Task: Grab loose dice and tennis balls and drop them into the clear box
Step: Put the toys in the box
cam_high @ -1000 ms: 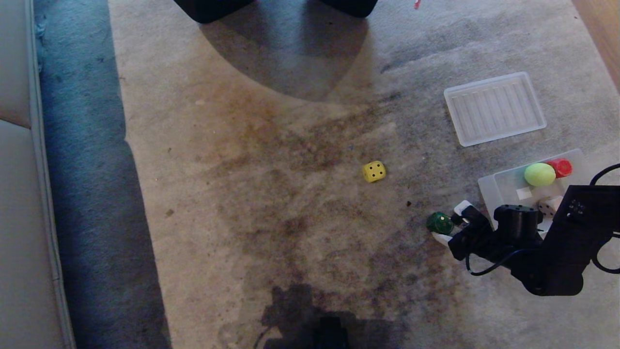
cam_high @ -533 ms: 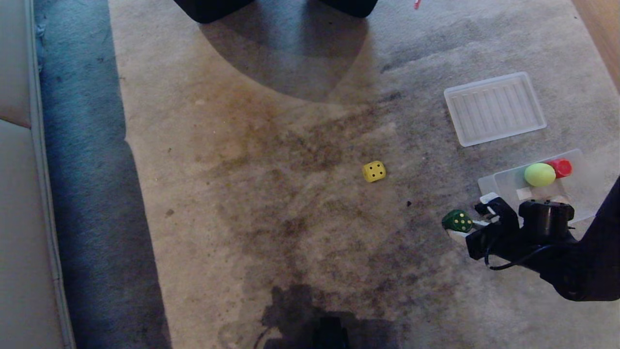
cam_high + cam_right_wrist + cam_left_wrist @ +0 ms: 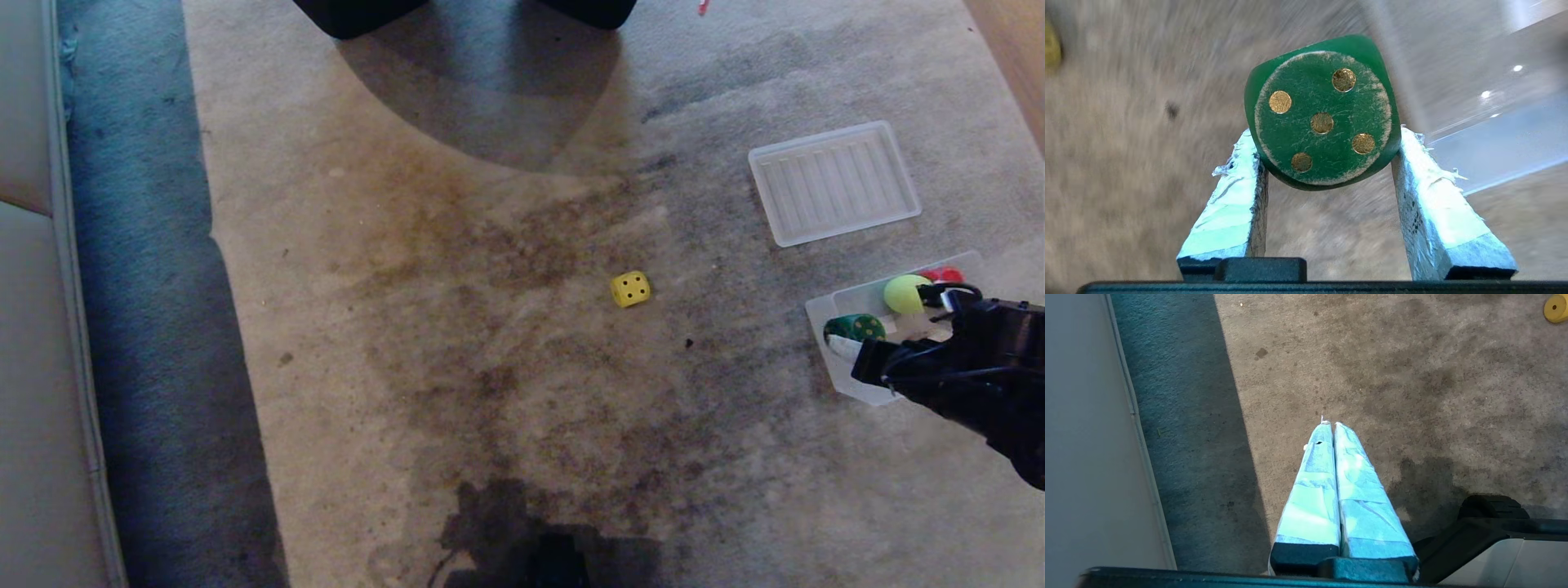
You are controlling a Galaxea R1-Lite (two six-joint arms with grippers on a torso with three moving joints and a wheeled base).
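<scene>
My right gripper point(image 3: 849, 336) is shut on the dark green die point(image 3: 855, 327) and holds it over the near left end of the clear box point(image 3: 824, 312). Between the taped fingertips, the green die point(image 3: 1321, 112) shows its five pale pips, with my right gripper point(image 3: 1327, 141) clamping its sides. A tennis ball point(image 3: 906, 293) lies in the box. The yellow die point(image 3: 630, 288) sits loose on the carpet in the middle; its edge point(image 3: 1555, 308) shows in the left wrist view. My left gripper point(image 3: 1329, 424) hangs shut and empty above the carpet.
The ribbed translucent lid point(image 3: 833, 182) lies on the carpet behind the box. A small red piece point(image 3: 943, 274) sits in the box by the ball. A grey sofa edge point(image 3: 41, 327) runs along the left. Dark furniture feet point(image 3: 359, 16) stand at the far edge.
My right arm has lifted the green die off the carpet and carried it right and away, over the box's near left end. The wrist has rolled. The yellow die has stayed put.
</scene>
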